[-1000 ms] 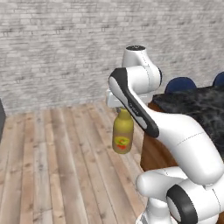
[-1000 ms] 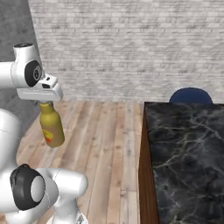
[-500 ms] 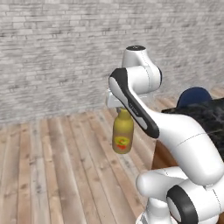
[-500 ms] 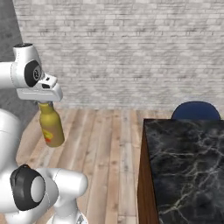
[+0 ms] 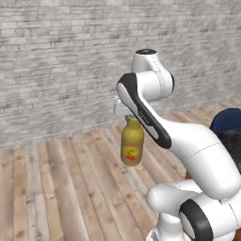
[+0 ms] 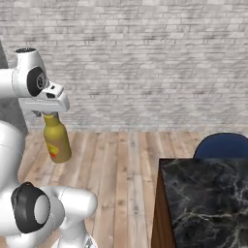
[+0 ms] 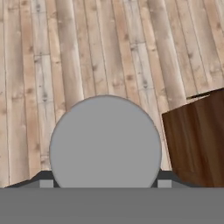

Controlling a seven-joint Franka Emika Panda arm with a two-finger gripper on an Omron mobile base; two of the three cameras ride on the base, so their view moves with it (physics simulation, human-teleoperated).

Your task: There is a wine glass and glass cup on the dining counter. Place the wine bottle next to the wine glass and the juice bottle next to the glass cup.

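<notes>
Here, stout yellow juice bottle (image 5: pixel 132 146) with red-and-yellow label hanging upright in mid-air, well above pale wooden plank floor (image 5: pixel 56 188), neck clamped in pincer (image 6: pixel 50 114) of white arm. Seen from above in hand view as round grey cap (image 7: pixel 105 142) between dark fingertips (image 7: pixel 43 178). Off to arm's right, corner of black marble-veined table (image 6: pixel 208 198) with wood front, blue stool (image 6: pixel 223 146) behind it. Grey brick wall (image 6: pixel 145 63) beyond.

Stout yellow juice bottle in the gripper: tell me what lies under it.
Under the stout yellow juice bottle, hanging from the gripper, lies bare wooden plank floor. In the hand view its grey cap hides the spot directly below.
</notes>
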